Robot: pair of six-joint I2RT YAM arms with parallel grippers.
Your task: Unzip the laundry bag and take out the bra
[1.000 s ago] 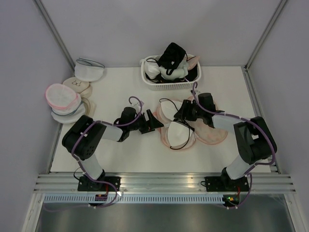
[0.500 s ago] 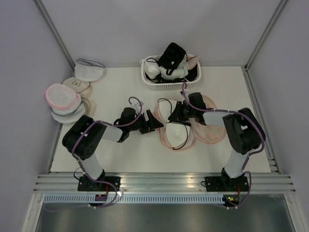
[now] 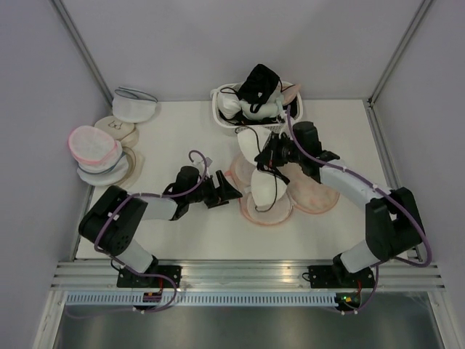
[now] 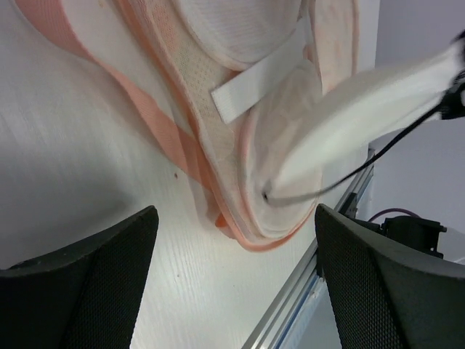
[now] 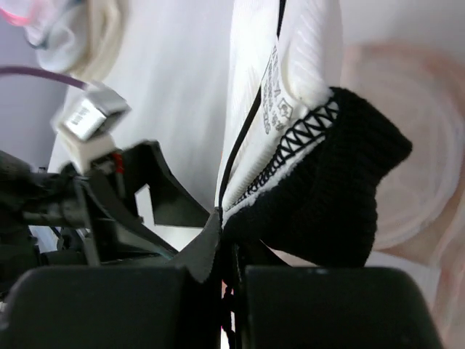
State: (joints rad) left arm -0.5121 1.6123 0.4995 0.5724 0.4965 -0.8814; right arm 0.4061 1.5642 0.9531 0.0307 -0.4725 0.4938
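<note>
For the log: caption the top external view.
Right tool grips the bra, partly out of the open laundry bag; left tool open beside it.

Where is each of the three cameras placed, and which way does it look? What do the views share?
Top external: above and behind, looking down at the table; both arms show whole.
Left wrist: low over the table, facing the edge of the laundry bag; its two open fingers frame it.
Right wrist: looks along its shut fingers at the pinched bra.
Shared: all three show the bra.
</note>
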